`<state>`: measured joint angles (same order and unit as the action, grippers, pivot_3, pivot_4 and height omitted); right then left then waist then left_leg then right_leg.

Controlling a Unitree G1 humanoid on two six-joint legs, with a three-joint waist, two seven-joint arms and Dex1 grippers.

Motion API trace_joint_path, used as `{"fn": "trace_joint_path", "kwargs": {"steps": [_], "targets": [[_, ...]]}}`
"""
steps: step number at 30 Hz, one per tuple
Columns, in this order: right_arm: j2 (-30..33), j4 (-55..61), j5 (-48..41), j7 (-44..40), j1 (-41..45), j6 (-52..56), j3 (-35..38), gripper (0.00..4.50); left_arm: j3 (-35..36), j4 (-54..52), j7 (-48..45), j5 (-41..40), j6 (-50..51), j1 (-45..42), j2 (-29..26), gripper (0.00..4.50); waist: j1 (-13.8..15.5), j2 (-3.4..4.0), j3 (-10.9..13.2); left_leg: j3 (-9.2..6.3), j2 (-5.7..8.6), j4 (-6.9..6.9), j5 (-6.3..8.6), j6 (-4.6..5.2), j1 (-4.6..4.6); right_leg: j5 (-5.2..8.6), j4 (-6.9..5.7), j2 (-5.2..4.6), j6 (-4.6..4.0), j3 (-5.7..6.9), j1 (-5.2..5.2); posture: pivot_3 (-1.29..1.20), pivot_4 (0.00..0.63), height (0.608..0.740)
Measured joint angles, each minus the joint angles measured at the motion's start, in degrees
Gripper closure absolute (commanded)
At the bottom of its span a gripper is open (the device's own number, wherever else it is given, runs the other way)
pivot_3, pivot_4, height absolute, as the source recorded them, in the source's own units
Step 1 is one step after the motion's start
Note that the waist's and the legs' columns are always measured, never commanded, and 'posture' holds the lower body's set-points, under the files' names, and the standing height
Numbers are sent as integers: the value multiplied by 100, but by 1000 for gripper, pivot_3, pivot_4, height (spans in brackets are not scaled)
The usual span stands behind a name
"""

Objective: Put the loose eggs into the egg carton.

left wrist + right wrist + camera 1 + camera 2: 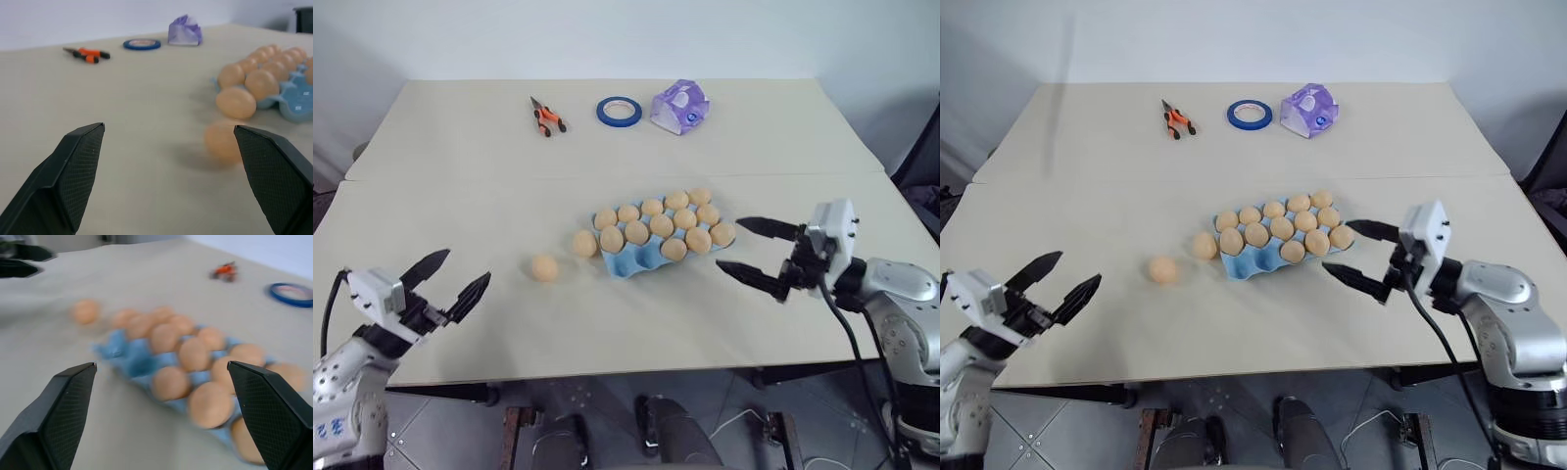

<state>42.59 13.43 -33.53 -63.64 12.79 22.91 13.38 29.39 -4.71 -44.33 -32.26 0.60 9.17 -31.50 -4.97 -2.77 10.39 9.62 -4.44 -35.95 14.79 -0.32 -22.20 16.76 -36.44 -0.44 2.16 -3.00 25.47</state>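
Head stereo pair: high, looking forward and down over table (460, 323); right eye shifted slightly sideways, same scene. Both take in carton (631, 260), two loose eggs (544, 267), tape roll (619, 111), pliers (546, 117), wrapper (680, 107) at far edge.
Left wrist view: low, near tabletop, looking across toward carton (293, 105) and far-edge items.
Right wrist view: close above carton (132, 360), facing across it toward left gripper (19, 260).
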Motion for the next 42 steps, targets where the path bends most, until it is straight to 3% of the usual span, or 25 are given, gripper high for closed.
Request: {"fn": "trace_joint_path", "kwargs": {"steps": [5,14,24,33,37,42], "targets": [[230,-109,-121,-687,-61,-112,6,27,10,-262,63,-5,8,279,12,0,12,-1,0,-3,0,-7,3,-6,1,33,2,-2,-59,0,-5,0,150,740],[223,-460,48,-698,161,-287,-186,27,-485,-1042,506,146,211,371,326,0,7,-2,0,2,6,-11,9,-16,1,32,7,-3,-60,-11,-7,0,150,740],[130,-455,135,-442,236,-291,-376,27,-1698,-1515,1301,706,1097,-1096,370,0,20,-2,0,1,10,-13,-6,6,2,-20,4,1,33,-11,-11,0,150,740],[-16,-155,152,-49,-17,-291,-406,27,-2496,-796,1460,1193,1614,-2398,549,0,32,-2,-1,0,10,-13,-8,2,2,-21,-7,2,36,-10,-9,0,150,740],[-25,64,144,138,-252,-288,-380,27,-2520,-822,1634,1281,1659,-2337,603,0,20,-1,-1,1,6,-12,-8,-4,3,-21,-10,5,36,-10,-9,0,150,740],[-31,215,108,318,-502,-283,-339,27,-2322,-864,1756,1350,1636,-1672,605,0,25,-2,-1,0,6,-19,-10,-2,5,-21,-17,3,35,-10,-9,0,150,740]]}}
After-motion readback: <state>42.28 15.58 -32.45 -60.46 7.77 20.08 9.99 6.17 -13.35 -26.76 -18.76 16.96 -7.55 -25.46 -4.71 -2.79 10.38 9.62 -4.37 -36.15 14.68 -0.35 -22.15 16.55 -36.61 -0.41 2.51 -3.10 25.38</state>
